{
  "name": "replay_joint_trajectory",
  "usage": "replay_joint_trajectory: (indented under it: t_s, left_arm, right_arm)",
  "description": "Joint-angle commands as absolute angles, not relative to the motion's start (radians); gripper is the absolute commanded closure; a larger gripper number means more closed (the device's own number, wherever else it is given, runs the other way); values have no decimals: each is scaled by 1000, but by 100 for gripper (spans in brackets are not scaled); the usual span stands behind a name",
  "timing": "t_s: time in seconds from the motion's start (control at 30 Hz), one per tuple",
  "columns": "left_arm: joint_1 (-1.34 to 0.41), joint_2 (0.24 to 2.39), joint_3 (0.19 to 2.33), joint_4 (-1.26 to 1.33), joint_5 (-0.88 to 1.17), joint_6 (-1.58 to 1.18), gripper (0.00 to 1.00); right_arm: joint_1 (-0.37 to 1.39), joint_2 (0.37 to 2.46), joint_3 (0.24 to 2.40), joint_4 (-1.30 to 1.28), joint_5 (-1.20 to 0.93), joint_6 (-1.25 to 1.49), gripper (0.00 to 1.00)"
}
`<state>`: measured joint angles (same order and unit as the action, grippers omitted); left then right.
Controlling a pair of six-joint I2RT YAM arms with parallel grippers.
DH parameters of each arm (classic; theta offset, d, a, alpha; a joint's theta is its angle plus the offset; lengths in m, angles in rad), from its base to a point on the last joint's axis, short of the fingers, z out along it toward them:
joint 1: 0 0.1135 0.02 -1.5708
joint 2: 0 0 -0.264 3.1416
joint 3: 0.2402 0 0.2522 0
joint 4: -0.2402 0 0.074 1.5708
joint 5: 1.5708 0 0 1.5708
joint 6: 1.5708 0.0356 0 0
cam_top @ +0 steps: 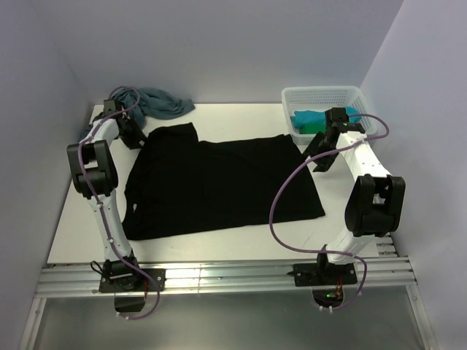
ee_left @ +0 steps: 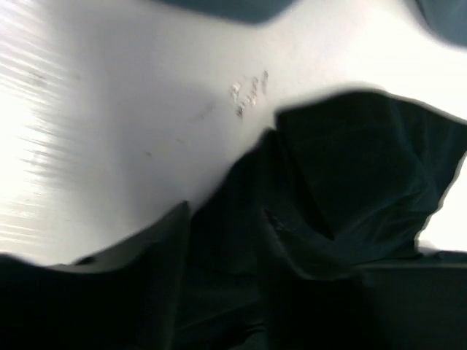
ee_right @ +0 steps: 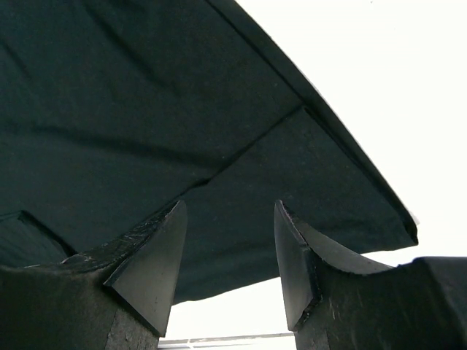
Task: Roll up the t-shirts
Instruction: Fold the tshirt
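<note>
Beside the basket (cam_top: 325, 93), the black t-shirt (cam_top: 219, 186) lies flat. The right gripper (ee_right: 230, 219) gapes empty over its basket-side corner. At the corner away from the basket, I cannot tell the left gripper's state. Pinch both corners evenly so the roll starts straight.

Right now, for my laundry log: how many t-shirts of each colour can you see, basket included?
Black t-shirt: 1
Grey-teal t-shirt: 1
Turquoise t-shirt: 1
Green t-shirt: 1
Total: 4 visible; the basket may hide more.
</note>
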<state>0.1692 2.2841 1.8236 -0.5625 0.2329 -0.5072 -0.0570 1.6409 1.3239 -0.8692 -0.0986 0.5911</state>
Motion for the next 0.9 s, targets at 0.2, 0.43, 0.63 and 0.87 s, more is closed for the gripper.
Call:
replay_joint_trajectory:
  t_s: [0.2, 0.43, 0.63, 0.87]
  left_arm:
    - [126, 2269, 1757, -707, -49, -446, 100]
    - [225, 2149, 1640, -663, -74, -460, 100]
    - [252, 2126, 1603, -669, -54, -457, 100]
    - [264, 2105, 1562, -658, -32, -448, 92]
  right_arm:
    - [-28, 1585, 1301, -824, -107, 634, 42]
    - [24, 1663, 1382, -808, -84, 609, 42]
    - [100, 1836, 1626, -851, -15, 552, 42]
    - [182, 2107, 1984, -862, -8, 499, 45]
